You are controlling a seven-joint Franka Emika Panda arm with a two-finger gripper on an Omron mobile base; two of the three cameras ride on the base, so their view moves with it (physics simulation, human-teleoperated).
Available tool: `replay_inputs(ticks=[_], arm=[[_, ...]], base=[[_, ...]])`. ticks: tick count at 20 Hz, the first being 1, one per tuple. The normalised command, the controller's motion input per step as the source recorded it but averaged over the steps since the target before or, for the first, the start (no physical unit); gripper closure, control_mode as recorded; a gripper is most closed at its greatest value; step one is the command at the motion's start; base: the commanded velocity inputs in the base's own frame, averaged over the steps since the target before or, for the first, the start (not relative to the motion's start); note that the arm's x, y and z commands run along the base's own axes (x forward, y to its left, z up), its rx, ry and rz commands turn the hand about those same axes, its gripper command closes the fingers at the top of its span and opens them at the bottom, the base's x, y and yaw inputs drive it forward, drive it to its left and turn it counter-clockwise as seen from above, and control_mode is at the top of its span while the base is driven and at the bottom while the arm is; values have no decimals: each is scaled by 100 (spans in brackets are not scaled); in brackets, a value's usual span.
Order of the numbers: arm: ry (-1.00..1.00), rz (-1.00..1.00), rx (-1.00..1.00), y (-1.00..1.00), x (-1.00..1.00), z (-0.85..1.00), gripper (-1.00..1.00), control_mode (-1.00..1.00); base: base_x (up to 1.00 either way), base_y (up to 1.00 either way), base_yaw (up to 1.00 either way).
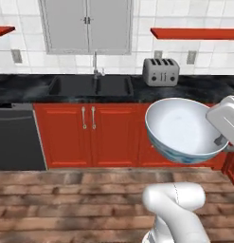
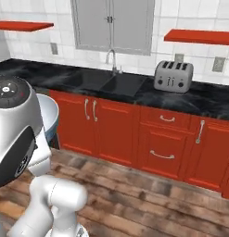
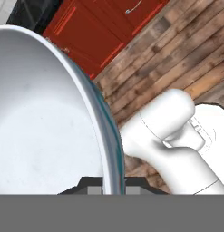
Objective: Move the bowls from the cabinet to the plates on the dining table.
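My gripper (image 1: 220, 140) is shut on the rim of a deep white bowl (image 1: 182, 127) with a blue-patterned outside and holds it in the air, tilted, in front of the red lower fronts. In the hand view the bowl (image 3: 45, 136) takes up the left half, and its rim runs down between the fingertips of the gripper (image 3: 111, 185). In the right base view an edge of the bowl (image 2: 51, 118) peeks out behind my arm. The cabinet, the plates and the dining table are out of view.
A narrow black counter (image 1: 23, 88) with a sink (image 1: 92, 85) and a silver toaster (image 1: 160, 71) runs along the tiled wall. Below it are red doors (image 1: 90, 135) and a dark dishwasher (image 1: 16, 137). Wooden floor (image 1: 66, 204) lies in front.
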Motion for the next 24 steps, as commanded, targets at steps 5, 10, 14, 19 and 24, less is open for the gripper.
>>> replay_inputs(ticks=[5,10,14,19,24], arm=[[0,0,0,0,0,0,100,100],[0,0,0,0,0,0,100,100],[0,0,0,0,0,0,100,100],[0,0,0,0,0,0,100,100],[0,0,0,0,0,0,100,100]], base=[[54,0,-73],[37,0,-71],[30,0,-70],[25,0,-65],[50,38,-47]])
